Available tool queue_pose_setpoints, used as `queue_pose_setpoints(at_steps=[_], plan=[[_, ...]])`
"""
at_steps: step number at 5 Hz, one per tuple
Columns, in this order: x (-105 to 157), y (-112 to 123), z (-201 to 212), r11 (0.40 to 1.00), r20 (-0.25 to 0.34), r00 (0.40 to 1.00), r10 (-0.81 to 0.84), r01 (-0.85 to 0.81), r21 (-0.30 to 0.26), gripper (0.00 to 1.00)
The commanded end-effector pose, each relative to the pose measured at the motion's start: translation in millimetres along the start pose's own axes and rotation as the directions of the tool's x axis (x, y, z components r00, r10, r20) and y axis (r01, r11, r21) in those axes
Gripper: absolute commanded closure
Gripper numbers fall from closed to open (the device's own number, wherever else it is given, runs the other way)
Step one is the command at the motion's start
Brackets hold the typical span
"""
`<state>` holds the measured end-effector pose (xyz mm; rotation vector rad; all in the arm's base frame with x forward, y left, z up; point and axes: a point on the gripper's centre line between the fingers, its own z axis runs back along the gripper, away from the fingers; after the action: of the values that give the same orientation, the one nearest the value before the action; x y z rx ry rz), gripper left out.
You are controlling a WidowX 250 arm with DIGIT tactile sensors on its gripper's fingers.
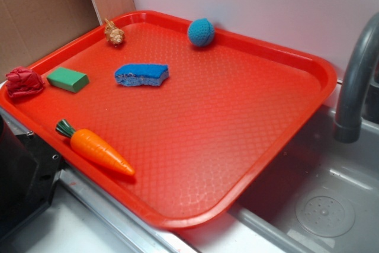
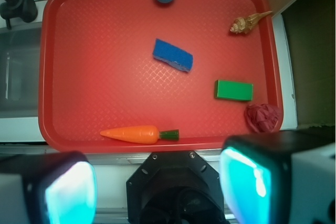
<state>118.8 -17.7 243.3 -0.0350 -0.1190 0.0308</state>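
My end effector (image 2: 160,184) hangs wide open, empty, near the carrot (image 2: 137,134), which a careless nudge could roll off the tray (image 2: 79,77).

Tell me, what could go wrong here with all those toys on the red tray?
The tray seems to hang partly over the sink, so a hard push near that side might tip it. The tapered carrot, nearest the open gripper, looks smooth and could squirt out of a pinch. The round ball by the far rim could roll if nudged.
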Motion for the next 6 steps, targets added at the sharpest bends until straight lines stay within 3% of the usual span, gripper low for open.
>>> queue_pose_setpoints(at_steps=[1,2,3,6], plan=[[0.0,0.0,0.0,1.0,0.0,1.0,0.0,0.0,0.0,0.0],[-0.6,-2.1,-49.6,0.966,0.043,0.97,-0.239,0.242,-0.086,0.0],[-4.8,-12.8,-76.8,0.874,0.09,0.876,-0.473,0.479,-0.074,0.0],[-4.8,-12.8,-76.8,0.874,0.09,0.876,-0.473,0.479,-0.074,0.0]])
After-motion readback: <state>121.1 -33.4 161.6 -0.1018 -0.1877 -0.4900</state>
